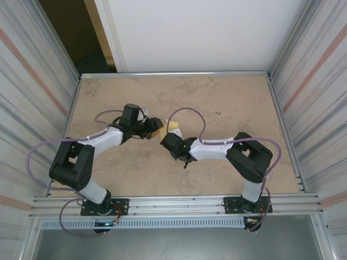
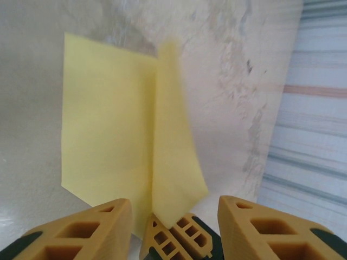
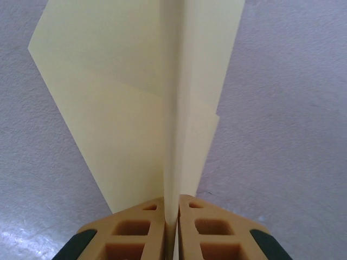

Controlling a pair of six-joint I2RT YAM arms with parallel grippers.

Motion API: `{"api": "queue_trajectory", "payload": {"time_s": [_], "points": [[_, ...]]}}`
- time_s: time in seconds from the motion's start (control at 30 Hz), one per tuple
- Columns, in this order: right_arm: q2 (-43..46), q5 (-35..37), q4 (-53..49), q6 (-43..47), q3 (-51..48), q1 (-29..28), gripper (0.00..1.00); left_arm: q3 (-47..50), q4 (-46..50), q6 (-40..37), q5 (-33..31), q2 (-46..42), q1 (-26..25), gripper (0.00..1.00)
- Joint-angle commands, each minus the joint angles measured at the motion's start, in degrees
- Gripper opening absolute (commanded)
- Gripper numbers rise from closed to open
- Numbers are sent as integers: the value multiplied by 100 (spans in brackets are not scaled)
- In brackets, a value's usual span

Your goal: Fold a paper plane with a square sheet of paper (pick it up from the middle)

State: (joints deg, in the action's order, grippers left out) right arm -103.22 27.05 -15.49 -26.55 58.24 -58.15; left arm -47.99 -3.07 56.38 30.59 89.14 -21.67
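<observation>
right gripper (image 3: 171, 210) pinches plain pale-yellow folded paper (image 3: 130, 124).

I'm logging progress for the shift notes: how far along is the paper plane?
Done: the yellow paper is off the table and creased down its middle, with a slanted fold showing in the right wrist view. In hand: the right gripper is shut on that crease, while the left gripper stands open and clear of the sheet. Left: it looks broad, not a narrow dart, so the wing folds likely remain.
</observation>
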Motion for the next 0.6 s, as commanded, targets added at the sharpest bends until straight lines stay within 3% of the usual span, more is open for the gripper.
{"api": "queue_trajectory", "payload": {"time_s": [0.0,0.33,0.5,0.57], "points": [[282,-6,164,2,-141,40,13,144,235,-153,-79,-218,203,48],[609,-407,573,226,-435,305,5,328,303,-196,12,-224,277,50],[1089,-855,1092,1160,-832,598,4,357,263,-145,77,-179,245,50],[1309,-1337,1302,1510,-1032,822,3,360,263,-140,78,-176,204,50]]}}
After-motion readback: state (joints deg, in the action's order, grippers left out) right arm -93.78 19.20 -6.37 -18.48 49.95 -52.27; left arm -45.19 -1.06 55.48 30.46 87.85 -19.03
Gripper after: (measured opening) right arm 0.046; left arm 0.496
